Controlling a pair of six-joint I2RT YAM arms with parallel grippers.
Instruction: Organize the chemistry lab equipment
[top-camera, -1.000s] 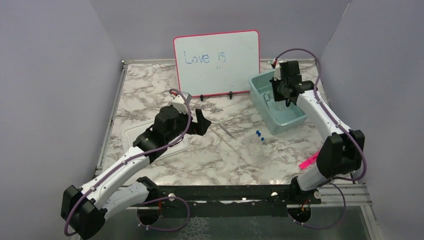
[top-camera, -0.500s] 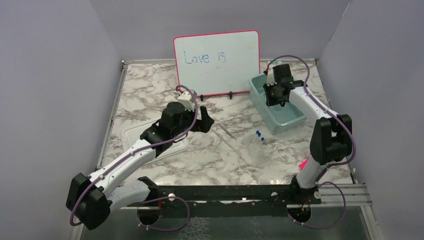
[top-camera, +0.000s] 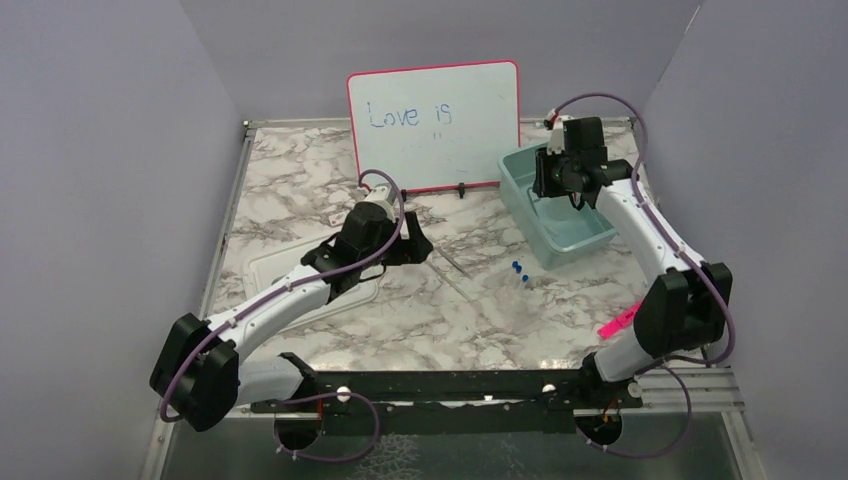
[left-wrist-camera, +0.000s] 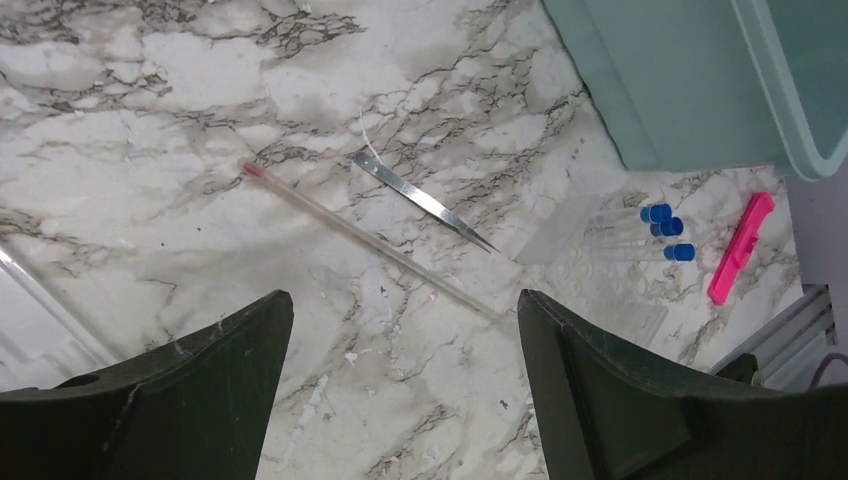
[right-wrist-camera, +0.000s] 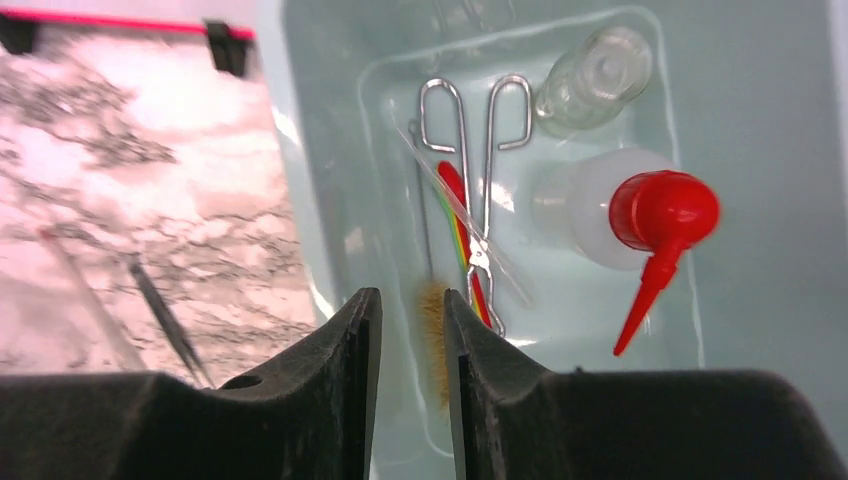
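Spanning the whole workspace, the marble table carries a pink-framed whiteboard propped at its far edge and, to the right of that, a teal bin. The right gripper hangs over the bin with its jaws only narrowly apart. The left gripper hovers above mid-table with its jaws spread wide and nothing between them. Inside the bin lie a white squeeze bottle with a red spout, a clear little beaker beyond it, ring-handled metal forceps, and a wire brush whose brownish bristles show through the gap of the right jaws. The brush seems to rest on the bin floor rather than in a grip, though the view is too close to be sure. A red and yellow stick lies under the forceps. On the bare marble below the left gripper are a thin clear rod with a red tip, metal tweezers just beside it, some blue-capped tubes and a flat pink marker.
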